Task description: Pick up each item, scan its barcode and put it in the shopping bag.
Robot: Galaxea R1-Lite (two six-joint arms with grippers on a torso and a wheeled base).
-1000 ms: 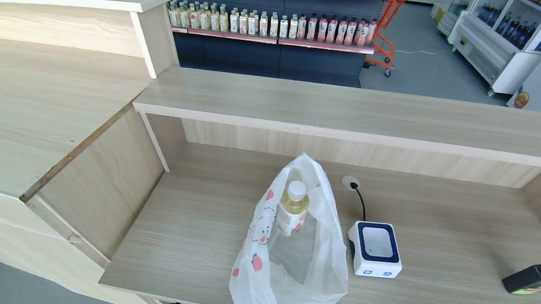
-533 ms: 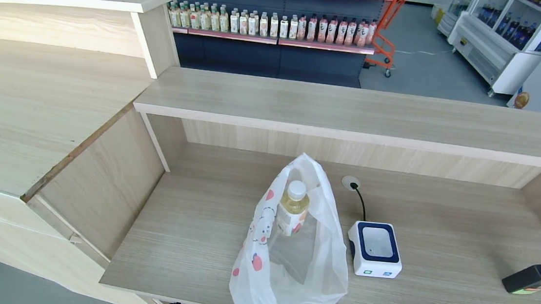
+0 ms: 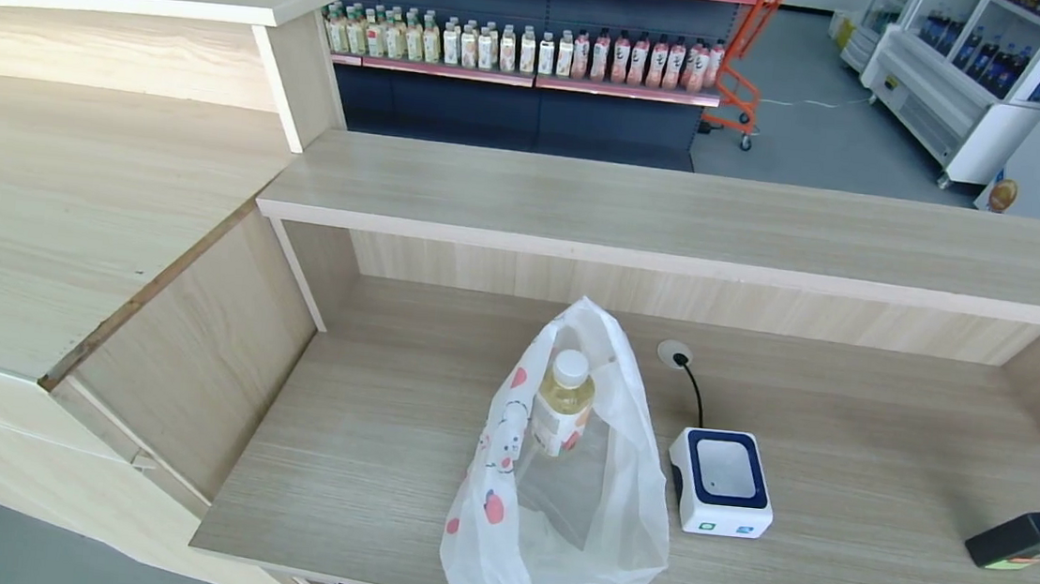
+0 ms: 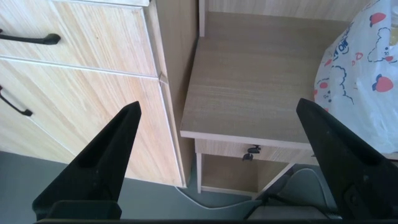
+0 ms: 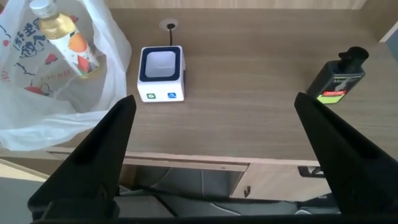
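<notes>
A white shopping bag with red prints stands on the counter, with a yellow drink bottle upright inside it. To its right sits the white barcode scanner with a dark-rimmed window. A black bottle with a green label stands at the counter's right end. In the right wrist view my right gripper is open, held off the counter's front edge, facing the bag, the bottle, the scanner and the black bottle. My left gripper is open above the counter's left front corner, beside the bag.
A raised shelf runs along the back of the counter. A taller wooden unit with drawers stands at the left. The scanner's cable runs to a hole in the counter. Bare counter lies between scanner and black bottle.
A dark tip of my right arm at the head view's bottom right edge has dropped out of sight. The head view has shifted slightly. Bag, scanner and bottles have not moved.
</notes>
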